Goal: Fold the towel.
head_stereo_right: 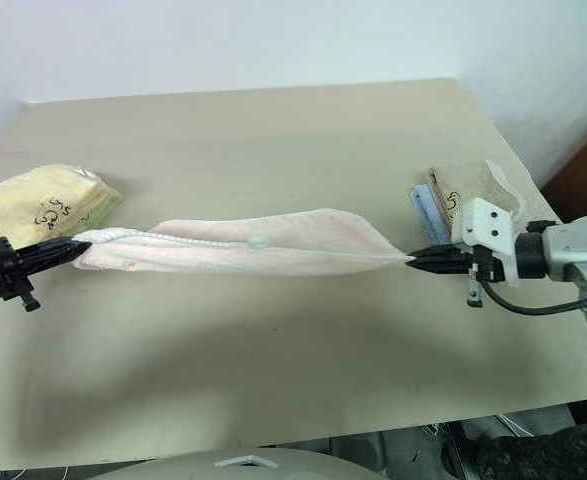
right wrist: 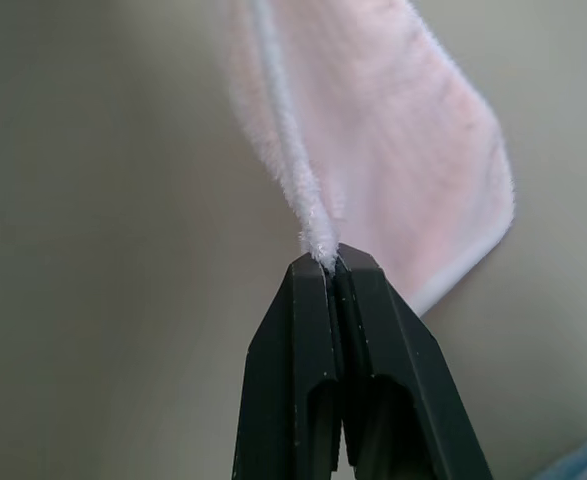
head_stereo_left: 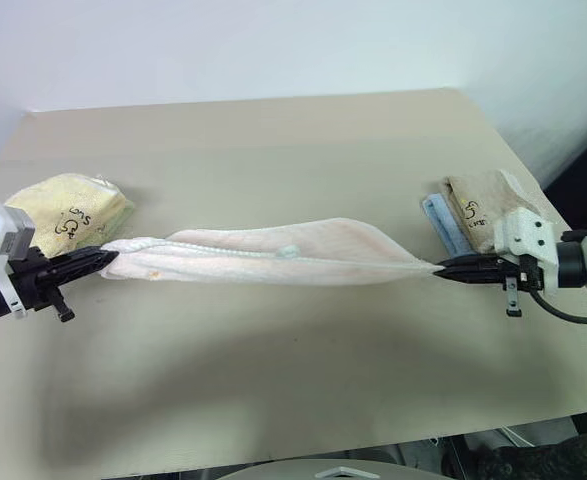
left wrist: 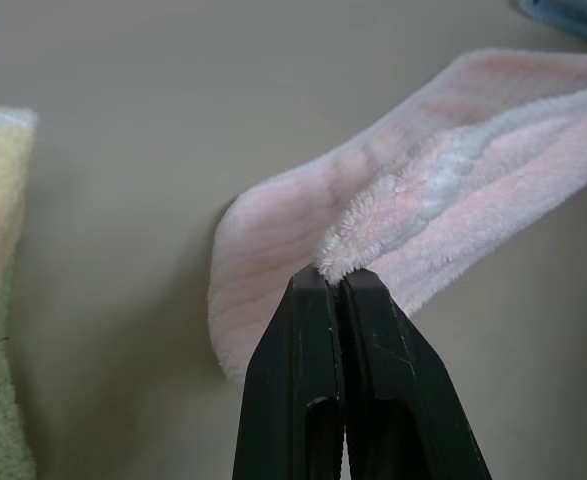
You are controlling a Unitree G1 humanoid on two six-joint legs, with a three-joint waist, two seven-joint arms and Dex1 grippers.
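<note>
- Currently, the towel (head_stereo_left: 273, 252) is held stretched between the two tools, above the middle of the counter (head_stereo_left: 293, 130), with its shadow cast on the surface below.
- The left tool (head_stereo_left: 108, 256) is pressed together on the left end of the towel; in the left wrist view, a bunched corner of pink terry is pinched between the black fingers (left wrist: 303, 380).
- The right tool (head_stereo_left: 441, 268) is pressed together on the right end of the towel; in the right wrist view, a thin rolled edge of the cloth is clamped at the fingertips (right wrist: 373, 340).
- The towel is seen doubled lengthwise, sagging slightly at its centre, with a small white loop tag (head_stereo_left: 288, 252) near the middle of its length.
- A folded yellow towel (head_stereo_left: 68, 208) with black print is placed at the left of the counter, just beyond the left tool.
- A folded beige towel (head_stereo_left: 488, 205) is placed at the right, beside a blue cloth (head_stereo_left: 445, 225), just beyond the right tool.
</note>
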